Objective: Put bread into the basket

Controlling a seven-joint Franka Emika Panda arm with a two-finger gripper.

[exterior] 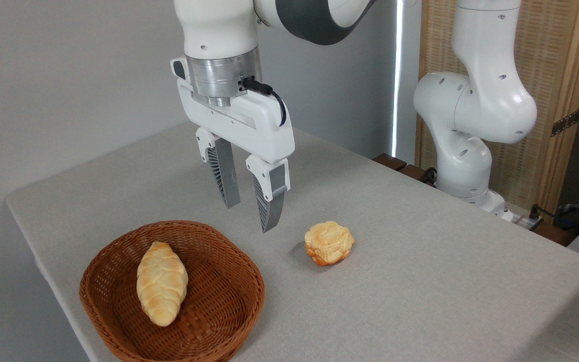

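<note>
The counter [420, 281] carries a grey cloth cover; grey wall behind, a woven screen [561, 90] at 2 o'clock. The claw [251, 217] hangs empty, fingers apart. The bread [328, 243] lies at 3 o'clock of the basket [118, 322], which holds 1 braided loaf [161, 283].

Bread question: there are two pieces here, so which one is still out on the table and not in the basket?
The small round golden bun with the lumpy, cracked top. It sits on the bare table, right of the basket; the longer pale braided loaf already lies inside.
</note>
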